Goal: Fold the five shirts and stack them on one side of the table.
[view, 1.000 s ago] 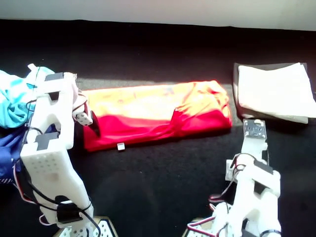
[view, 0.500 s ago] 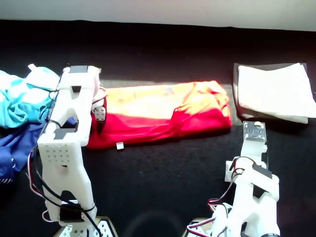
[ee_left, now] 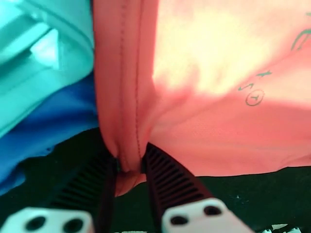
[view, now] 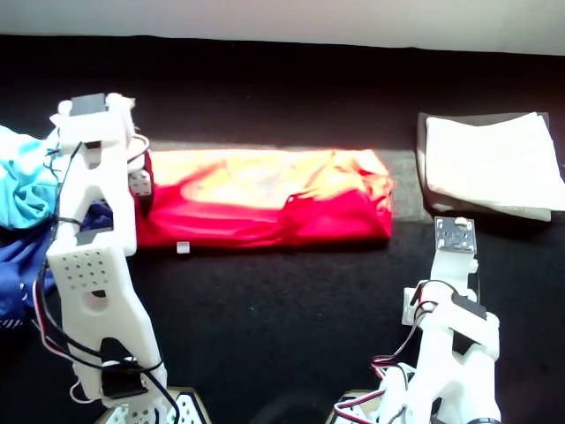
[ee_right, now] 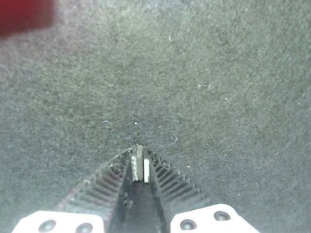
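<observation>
Left wrist view: left gripper [ee_left: 129, 164] pinches red shirt [ee_left: 209, 97] at its left hem; the cloth looks soft and limp. Right gripper [ee_right: 139, 167] is closed and empty.

Left arm [view: 88, 274] upright, jaws pinched; right arm [view: 455, 340] low, jaws closed.

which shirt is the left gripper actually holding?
The red shirt, laid out mid-table: the left gripper is shut on its edge. The teal shirt and blue shirt lie loose beside it; the white shirt sits folded, apart.
</observation>
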`<control>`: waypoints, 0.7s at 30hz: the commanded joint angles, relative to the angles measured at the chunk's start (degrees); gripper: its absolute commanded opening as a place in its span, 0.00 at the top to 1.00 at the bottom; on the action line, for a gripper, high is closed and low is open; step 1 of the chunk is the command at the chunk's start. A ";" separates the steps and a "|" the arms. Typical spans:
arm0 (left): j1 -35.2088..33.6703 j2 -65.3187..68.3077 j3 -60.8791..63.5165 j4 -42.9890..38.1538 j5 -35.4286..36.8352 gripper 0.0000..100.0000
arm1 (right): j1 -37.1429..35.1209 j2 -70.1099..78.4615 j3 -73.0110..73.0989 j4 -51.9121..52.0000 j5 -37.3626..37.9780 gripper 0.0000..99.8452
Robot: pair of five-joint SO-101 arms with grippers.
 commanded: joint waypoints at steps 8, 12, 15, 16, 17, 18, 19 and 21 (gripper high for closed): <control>15.16 -17.01 7.60 0.79 -0.70 0.99 | 0.48 -0.04 1.45 -1.36 0.26 0.99; 27.12 -21.32 5.32 0.53 -0.88 0.99 | 0.57 -0.04 1.45 -1.36 0.26 0.99; 34.51 -20.62 -0.13 0.53 -0.97 0.99 | 0.57 -0.04 1.45 -1.36 0.09 0.99; 36.70 -19.82 -2.33 0.26 -0.97 0.99 | 0.57 -0.04 1.45 -1.36 -0.44 0.99; 38.46 -18.59 -4.53 -0.62 -0.97 0.99 | 0.57 -0.04 1.45 -1.36 -1.58 0.99; 40.13 -17.27 -6.99 -1.67 -0.97 0.99 | 0.66 -0.04 1.45 -1.71 -2.46 0.99; 41.36 -15.96 -9.19 -2.90 -0.97 0.99 | 0.66 -0.04 1.45 -2.07 -2.99 0.99; 43.74 -12.53 -13.85 -5.19 -0.97 0.99 | 0.66 -0.04 1.45 -2.07 -3.16 0.99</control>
